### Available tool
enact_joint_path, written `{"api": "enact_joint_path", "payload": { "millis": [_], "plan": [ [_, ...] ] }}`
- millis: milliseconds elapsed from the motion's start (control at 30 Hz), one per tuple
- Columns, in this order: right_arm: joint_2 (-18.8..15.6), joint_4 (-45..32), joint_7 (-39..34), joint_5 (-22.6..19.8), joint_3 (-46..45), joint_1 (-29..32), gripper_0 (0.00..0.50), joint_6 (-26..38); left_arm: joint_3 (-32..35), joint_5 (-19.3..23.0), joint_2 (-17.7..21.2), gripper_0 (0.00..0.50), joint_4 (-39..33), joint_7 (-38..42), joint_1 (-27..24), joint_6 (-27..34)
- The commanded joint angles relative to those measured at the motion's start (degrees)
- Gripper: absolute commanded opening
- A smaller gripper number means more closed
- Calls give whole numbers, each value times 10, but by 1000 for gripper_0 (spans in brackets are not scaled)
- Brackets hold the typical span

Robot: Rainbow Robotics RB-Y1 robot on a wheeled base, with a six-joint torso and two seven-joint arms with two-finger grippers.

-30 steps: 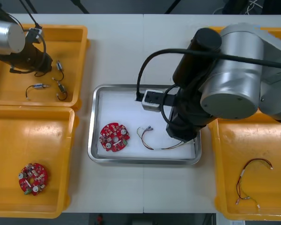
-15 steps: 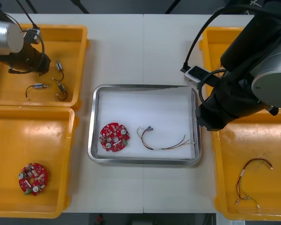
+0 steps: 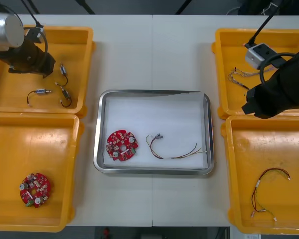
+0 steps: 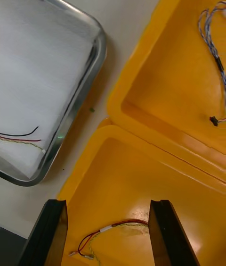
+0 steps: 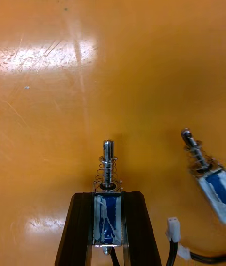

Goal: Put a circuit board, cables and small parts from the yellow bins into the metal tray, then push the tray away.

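Front view: vs 1 s ago the right tool (image 3: 251, 106) has pulled off the tray (image 3: 100, 149) and hangs over the wall betw. far right bin (image 3: 217, 74) and near right bin (image 3: 229, 199), leaving a red/yellow cable (image 3: 175, 152) beside the circuit board (image 3: 121, 146) in the tray mid-bench (image 3: 139, 50); left arm unchanged over the far left bin (image 3: 84, 64). Right wrist view adds: its fingers (image 4: 52, 233) wide apart, nothing betw. them, a spare red/yellow cable (image 4: 110, 228) below, a blue/white cable (image 4: 209, 30) in the next bin. Left wrist view: left tool (image 5: 108, 196) clamped on a small metal part (image 5: 108, 171), second part (image 5: 205, 171) just beside.
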Motion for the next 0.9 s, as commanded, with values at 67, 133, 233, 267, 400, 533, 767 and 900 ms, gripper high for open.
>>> {"api": "enact_joint_path", "payload": {
  "millis": [67, 133, 233, 267, 400, 533, 767, 900],
  "plan": [
    [-38, 53, -10, 10, -38, 1, 500, 2, 59, 7, 29, 0, -25, 6, -45, 64],
    [-46, 71, -7, 17, -40, 1, 500, 2, 73, 7, 37, 0, -39, 6, -45, 82],
    [-60, 107, 0, 22, -40, 1, 500, -2, 86, 7, 50, 0, -62, 10, -45, 110],
    [-66, 121, 5, 22, -40, 1, 500, -11, 93, 7, 56, 0, -72, 13, -45, 123],
    [-82, 163, 48, 17, -40, -1, 500, -39, 120, 5, 64, 0, -102, 28, -45, 174],
    [-89, 191, 90, 14, -40, -7, 500, -46, 133, 2, 71, 0, -135, 70, -45, 214],
    [-89, 264, 183, 7, -27, -45, 500, -80, 152, -8, 83, 0, -213, 156, -44, 292],
    [-89, 321, 238, 3, 7, -81, 500, -119, 182, -14, 83, 0, -278, 256, -27, 345]
  ]
}}
